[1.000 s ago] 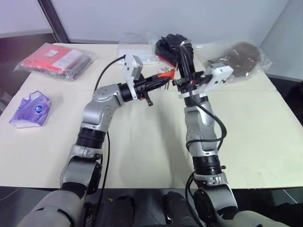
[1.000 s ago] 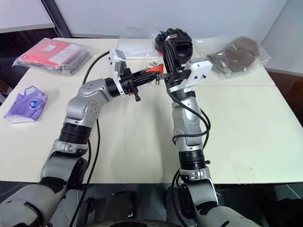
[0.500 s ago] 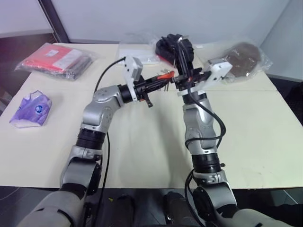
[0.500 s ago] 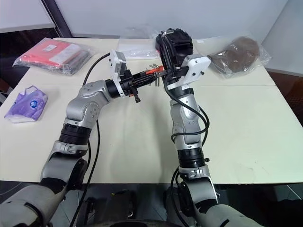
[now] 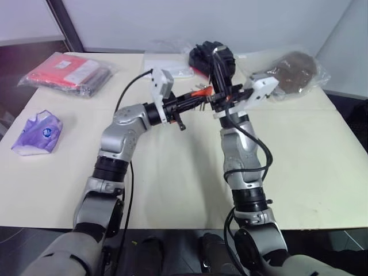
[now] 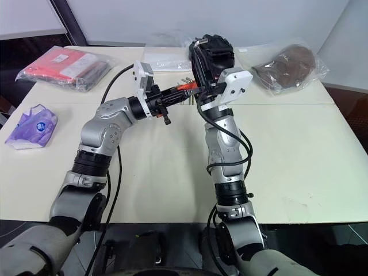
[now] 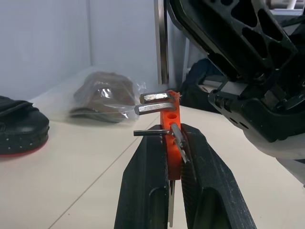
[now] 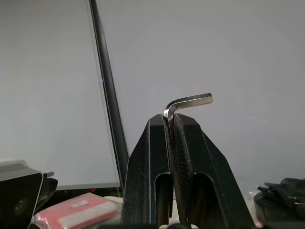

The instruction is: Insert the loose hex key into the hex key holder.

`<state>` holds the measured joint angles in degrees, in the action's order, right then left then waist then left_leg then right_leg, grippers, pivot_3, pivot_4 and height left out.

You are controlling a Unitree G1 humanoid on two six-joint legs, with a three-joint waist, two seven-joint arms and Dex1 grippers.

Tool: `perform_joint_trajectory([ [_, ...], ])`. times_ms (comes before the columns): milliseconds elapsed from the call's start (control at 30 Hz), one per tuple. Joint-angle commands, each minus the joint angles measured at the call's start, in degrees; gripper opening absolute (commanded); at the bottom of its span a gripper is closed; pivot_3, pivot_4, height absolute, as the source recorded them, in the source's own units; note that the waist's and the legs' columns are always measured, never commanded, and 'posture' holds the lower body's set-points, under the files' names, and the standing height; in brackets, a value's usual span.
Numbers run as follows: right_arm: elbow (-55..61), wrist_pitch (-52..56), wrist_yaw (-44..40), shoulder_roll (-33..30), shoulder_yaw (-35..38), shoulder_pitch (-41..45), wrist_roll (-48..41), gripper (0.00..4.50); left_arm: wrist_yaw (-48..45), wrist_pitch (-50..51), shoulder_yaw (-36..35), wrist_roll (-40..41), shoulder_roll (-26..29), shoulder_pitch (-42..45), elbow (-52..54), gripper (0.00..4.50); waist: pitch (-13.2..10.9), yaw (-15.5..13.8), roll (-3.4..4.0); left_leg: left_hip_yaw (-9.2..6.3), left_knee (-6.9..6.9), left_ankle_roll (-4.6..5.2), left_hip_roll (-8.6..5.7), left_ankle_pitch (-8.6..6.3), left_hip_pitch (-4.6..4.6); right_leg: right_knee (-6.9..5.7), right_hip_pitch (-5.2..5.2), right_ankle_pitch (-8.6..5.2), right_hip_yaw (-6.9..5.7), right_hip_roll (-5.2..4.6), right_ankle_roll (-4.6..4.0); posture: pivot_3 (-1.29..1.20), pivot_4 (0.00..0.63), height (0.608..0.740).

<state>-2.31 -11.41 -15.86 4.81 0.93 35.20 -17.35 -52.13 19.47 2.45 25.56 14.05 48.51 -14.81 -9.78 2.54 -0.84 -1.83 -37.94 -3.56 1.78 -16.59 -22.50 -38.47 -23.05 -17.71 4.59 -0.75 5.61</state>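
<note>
Right gripper [image 8: 172, 125], clamping loose hex key [image 8: 188, 101], shifting slightly nearer hex key holder [image 7: 169, 125]; left gripper [image 7: 167, 143] pinching holder steady. Insertion pending.

Cream table [image 5: 172, 172] — red packet [image 5: 66, 72], purple bag [image 5: 37, 133], brown bag [image 5: 293, 66]

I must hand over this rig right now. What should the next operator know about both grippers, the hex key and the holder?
Left gripper: shut on the hex key holder, held above the table.
Right gripper: shut on the loose hex key, bent leg sticking out past the jaws.
Done: both parts are picked up and brought close together in mid-air.
Left: line up the key with a free hole in the holder and push it in; not yet inserted.
</note>
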Motion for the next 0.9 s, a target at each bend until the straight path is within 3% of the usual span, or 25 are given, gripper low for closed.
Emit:
perform_joint_trajectory([
  [33,3.48,-0.29,0.17,0.12,-0.20,0.38,-0.48,0.03,0.29,-0.96,-1.63,0.64,0.03,0.79,2.09,0.00,0.00,0.00,0.00,0.00,0.00,0.00,0.00,0.00,0.00,0.00,0.00,0.00,0.00,0.00,0.00,0.00,0.150,0.740],
  [900,3.84,-0.01,0.07,-0.02,-0.79,-0.13,0.13,0.03,0.05,-0.22,-1.71,0.70,-0.43,0.56,2.61,0.00,0.00,0.00,0.00,0.00,0.00,0.00,0.00,0.00,0.00,0.00,0.00,0.00,0.00,0.00,0.00,0.00,0.150,0.740],
])
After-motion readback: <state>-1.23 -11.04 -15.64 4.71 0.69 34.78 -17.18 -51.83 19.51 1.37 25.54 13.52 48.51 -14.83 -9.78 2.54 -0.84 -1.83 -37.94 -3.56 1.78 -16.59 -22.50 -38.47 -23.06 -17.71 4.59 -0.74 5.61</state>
